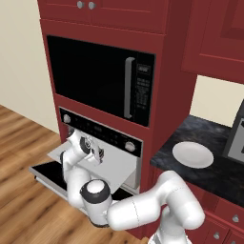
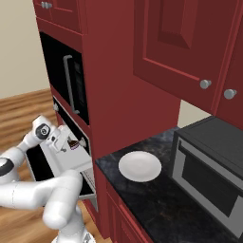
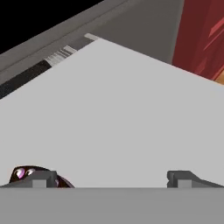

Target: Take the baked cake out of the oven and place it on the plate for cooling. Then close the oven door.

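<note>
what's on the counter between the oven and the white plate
Nothing: in the right base view, only bare dark counter and the red cabinet's side separate the oven from the plate.

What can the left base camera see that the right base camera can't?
Left base view: the microwave's keypad, seen face-on.
Right base view: the cake, a small dark piece on the pulled-out tray, right beside the gripper.
Both: the white plate on the dark counter, the open oven door, and the white arm reaching toward the oven.
</note>
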Available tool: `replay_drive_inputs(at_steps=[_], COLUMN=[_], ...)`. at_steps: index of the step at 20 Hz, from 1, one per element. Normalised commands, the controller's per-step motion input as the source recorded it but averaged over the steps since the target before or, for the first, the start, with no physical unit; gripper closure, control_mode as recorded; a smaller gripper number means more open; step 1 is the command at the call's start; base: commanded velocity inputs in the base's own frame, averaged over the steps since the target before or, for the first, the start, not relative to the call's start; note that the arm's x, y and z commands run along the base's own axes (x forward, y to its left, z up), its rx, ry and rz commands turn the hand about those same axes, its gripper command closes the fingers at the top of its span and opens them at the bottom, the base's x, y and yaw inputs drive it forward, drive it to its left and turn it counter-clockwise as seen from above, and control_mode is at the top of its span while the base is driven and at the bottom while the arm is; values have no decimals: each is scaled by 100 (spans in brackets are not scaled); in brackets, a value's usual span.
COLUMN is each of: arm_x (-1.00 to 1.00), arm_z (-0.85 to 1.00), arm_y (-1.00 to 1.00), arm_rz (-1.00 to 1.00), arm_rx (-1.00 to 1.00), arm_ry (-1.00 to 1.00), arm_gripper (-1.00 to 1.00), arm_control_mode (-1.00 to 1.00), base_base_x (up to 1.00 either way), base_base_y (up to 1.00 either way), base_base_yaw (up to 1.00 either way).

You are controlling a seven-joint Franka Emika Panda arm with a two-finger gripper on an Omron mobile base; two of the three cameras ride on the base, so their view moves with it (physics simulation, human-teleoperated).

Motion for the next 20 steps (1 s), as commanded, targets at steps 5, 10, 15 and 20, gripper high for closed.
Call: replay_drive_inputs(at_steps=[5, 10, 15, 20], arm_x=[0, 13, 32, 24], arm_z=[-26, -10, 0, 0], arm_y=[43, 25, 0, 2], arm_rz=[0, 1, 1, 1], arm_rx=[-6, -3, 0, 0], arm_ry=[0, 0, 0, 0], arm_gripper=[-100, -100, -100, -100], arm_control_mode=[-100, -100, -100, -100], base_base_x=[0, 0, 0, 0], base_base_y=[0, 0, 0, 0], base_base_yaw=[0, 0, 0, 0])
